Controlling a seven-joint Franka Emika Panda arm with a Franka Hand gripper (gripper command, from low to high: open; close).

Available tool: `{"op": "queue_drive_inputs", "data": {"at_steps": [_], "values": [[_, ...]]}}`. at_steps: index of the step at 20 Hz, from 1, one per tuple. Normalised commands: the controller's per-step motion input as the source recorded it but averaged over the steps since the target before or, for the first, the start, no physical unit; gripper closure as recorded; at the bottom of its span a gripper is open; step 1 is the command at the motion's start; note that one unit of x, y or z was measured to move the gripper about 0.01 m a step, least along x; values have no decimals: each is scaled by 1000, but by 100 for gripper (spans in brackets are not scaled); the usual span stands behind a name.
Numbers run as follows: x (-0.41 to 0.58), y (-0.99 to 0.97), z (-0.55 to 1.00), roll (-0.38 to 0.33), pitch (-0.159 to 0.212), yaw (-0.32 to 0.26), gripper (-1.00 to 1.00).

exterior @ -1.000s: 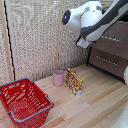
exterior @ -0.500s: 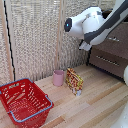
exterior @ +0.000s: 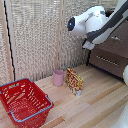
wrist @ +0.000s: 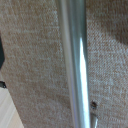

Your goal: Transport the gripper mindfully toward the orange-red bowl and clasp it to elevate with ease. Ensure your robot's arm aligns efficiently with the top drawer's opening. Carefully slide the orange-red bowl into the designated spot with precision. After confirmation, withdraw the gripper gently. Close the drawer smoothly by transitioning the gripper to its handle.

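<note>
Neither view shows the gripper's fingers clearly, so whether they are spread or pressed together I cannot tell; the robot's arm (exterior: pixel 97 24) reaches from the exterior view's right toward the grey-brown drawer fronts, its end hidden against them; the wrist view is filled by a silver bar handle (wrist: pixel 77 60) running across a grey-brown drawer front (wrist: pixel 35 65); the orange-red bowl appears in no view; on the wooden table (exterior: pixel 95 100) stand a pink cup (exterior: pixel 58 77) just beside a patterned snack bag (exterior: pixel 74 81), with a red plastic basket (exterior: pixel 22 101) toward the exterior view's left.
</note>
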Motion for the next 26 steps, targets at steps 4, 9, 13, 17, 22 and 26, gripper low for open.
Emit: {"op": "queue_drive_inputs", "data": {"at_steps": [4, 9, 13, 17, 22, 26], "values": [[-253, -159, 76, 0, -2, 0, 100], [-170, -229, 5, 0, 0, 0, 100], [-178, -242, 136, 7, 0, 0, 100], [-4, -270, 407, 41, 16, -50, 100], [267, -314, 674, 55, 30, -120, 100], [324, -410, 780, 41, 28, -110, 100]]}}
